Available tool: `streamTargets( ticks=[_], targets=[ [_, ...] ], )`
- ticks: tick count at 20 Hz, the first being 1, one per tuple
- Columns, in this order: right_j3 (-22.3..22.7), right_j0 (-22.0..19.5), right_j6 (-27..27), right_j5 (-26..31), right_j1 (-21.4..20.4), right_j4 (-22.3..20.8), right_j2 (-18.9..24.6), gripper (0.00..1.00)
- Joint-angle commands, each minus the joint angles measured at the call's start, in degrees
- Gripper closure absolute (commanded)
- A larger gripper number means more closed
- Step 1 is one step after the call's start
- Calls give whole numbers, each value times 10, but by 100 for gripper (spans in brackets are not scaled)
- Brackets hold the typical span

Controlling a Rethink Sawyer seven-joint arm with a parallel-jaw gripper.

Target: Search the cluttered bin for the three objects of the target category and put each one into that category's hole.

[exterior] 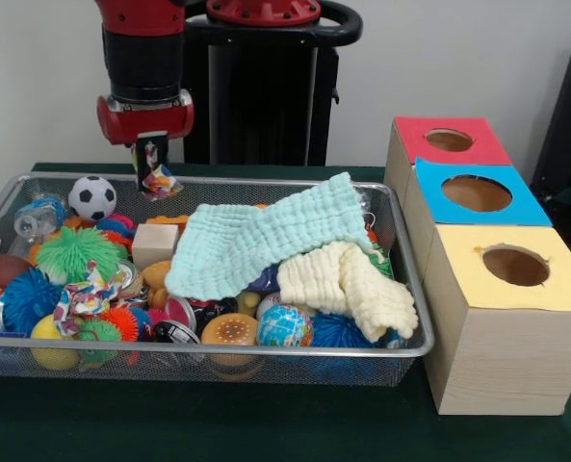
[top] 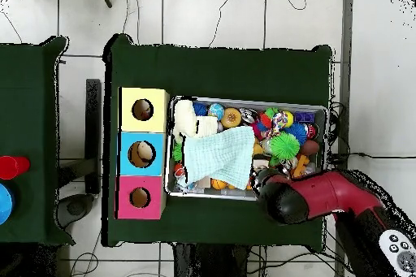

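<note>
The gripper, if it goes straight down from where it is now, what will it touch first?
The gripper is shut on a small colourful packet. Straight below, it would probably meet the wooden block or the orange toys behind it; depth is unclear.

The arm point(exterior: 145, 58) is glossy red with a black cylindrical band (a red flange caps its lower end).

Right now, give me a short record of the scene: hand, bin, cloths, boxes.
hand: hand above the bin's far side, holding a small colourful packet
bin: wire bin crowded with balls and toys
cloths: mint cloth and cream cloth lying over the pile
boxes: red box, blue box, yellow box in a row beside the bin, each with a round hole
</note>
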Motion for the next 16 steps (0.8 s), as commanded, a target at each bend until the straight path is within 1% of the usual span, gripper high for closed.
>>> streamTargets(
  ticks=[1, 4, 11, 16],
  targets=[
    [-22, 9, -107, 63, -20, 61, 64, 100],
    [-21, 11, -97, 65, -27, 85, 75, 100],
    [-7, 16, -83, 55, -45, 123, 100, 100],
    [6, 31, -52, 40, -63, 146, 107, 100]
  ],
)
